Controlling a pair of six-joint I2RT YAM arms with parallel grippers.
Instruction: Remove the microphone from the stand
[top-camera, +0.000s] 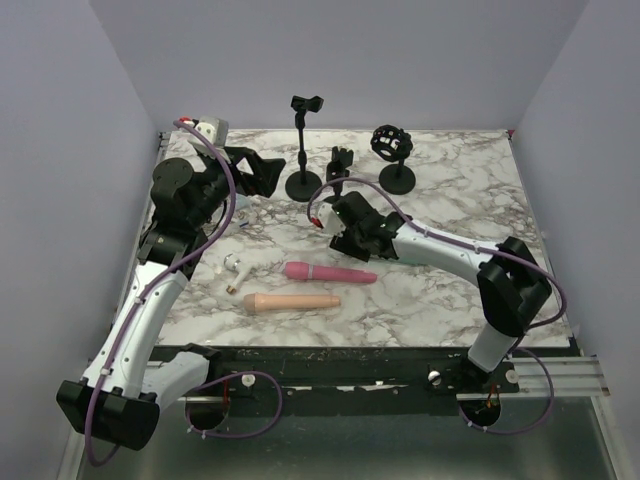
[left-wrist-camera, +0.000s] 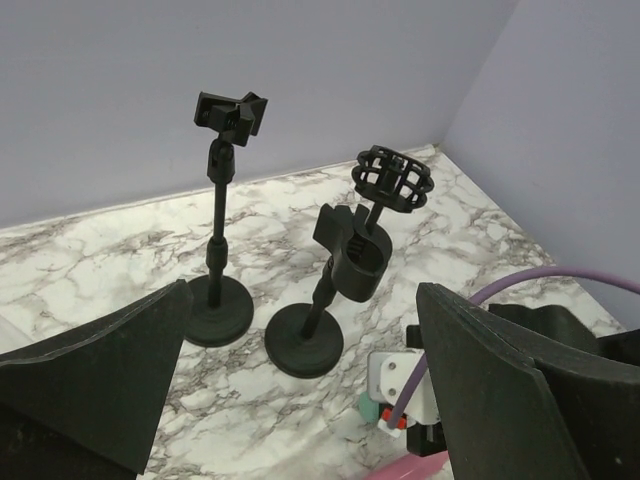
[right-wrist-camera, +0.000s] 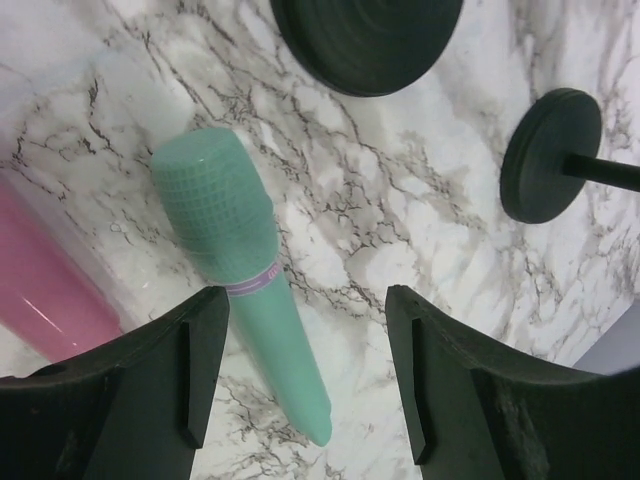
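Straddling the green microphone (right-wrist-camera: 225, 230), seemingly without contact, right pincer (right-wrist-camera: 305, 330) half-open; left pincer (left-wrist-camera: 303, 300) wide, empty.

The right gripper (right-wrist-camera: 305, 375) hangs over the marbled desk (right-wrist-camera: 400, 230) with its jaws apart; a green microphone (right-wrist-camera: 225, 230) lies flat on the desk between the two dark fingers (right-wrist-camera: 190, 380), its mesh head pointing away from the gripper and its tapered handle running down close beside one finger, with clear desk between it and the other. A pink object (right-wrist-camera: 40, 290) shows at the view's left edge; a large black round base (right-wrist-camera: 365, 40) sits at the top; a smaller black base (right-wrist-camera: 550, 155) stands to the right with a thin rod (right-wrist-camera: 605, 172) leaving the frame.
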